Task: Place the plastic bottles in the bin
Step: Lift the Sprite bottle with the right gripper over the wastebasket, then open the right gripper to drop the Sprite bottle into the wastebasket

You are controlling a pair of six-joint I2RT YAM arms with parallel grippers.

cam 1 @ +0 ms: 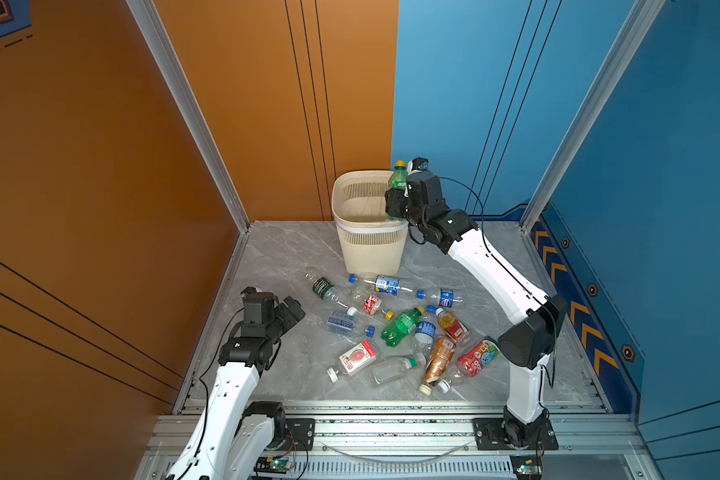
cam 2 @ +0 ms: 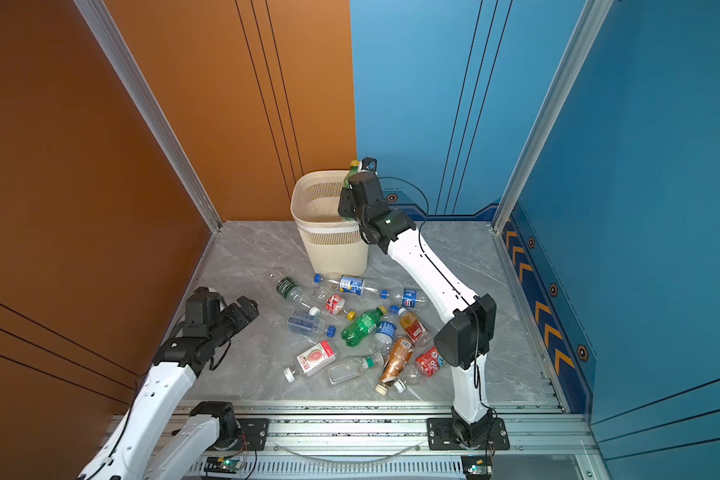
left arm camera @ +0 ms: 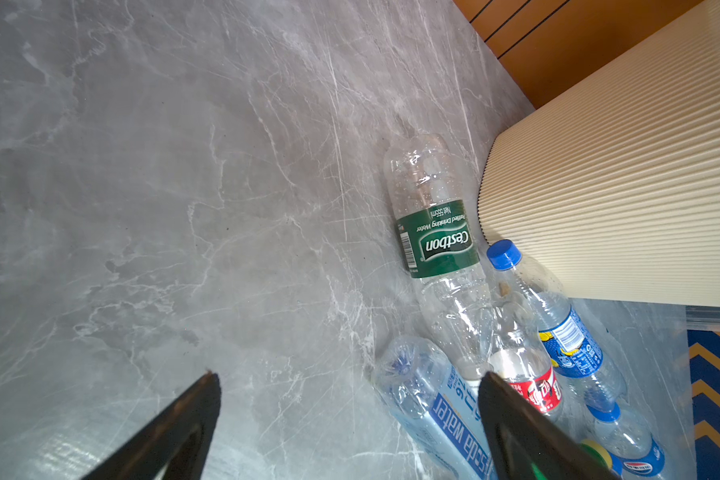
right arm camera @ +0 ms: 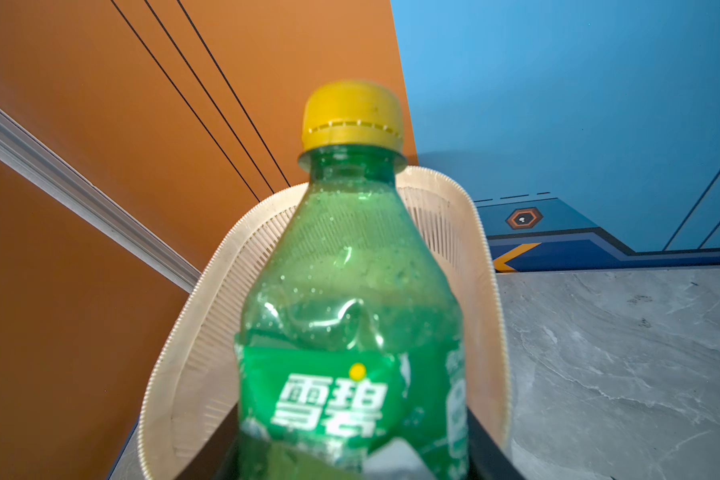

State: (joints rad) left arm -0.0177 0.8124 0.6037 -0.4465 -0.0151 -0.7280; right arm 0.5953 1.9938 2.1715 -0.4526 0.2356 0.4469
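Observation:
My right gripper [cam 1: 395, 203] [cam 2: 348, 205] [right arm camera: 352, 457] is shut on a green plastic bottle [cam 1: 398, 179] [cam 2: 349, 176] [right arm camera: 350, 282] with a yellow cap. It holds the bottle upright over the right side of the cream bin's rim [cam 1: 341, 195] [cam 2: 298, 208] [right arm camera: 192, 332]. Several more plastic bottles lie on the marble floor in front of the bin, among them a second green one [cam 1: 400, 328] [cam 2: 362, 326]. My left gripper [cam 1: 295, 309] [cam 2: 248, 308] [left arm camera: 348, 376] is open and empty at the left. It hangs beside a clear soda-water bottle [left arm camera: 433, 399] [cam 1: 344, 324].
A clear bottle with a dark green label [left arm camera: 437, 237] [cam 1: 323, 287] and a blue-capped one [left arm camera: 558, 328] lie against the bin's base [left arm camera: 599, 187]. Orange and blue walls close in the back and sides. A metal rail [cam 1: 391, 419] runs along the front.

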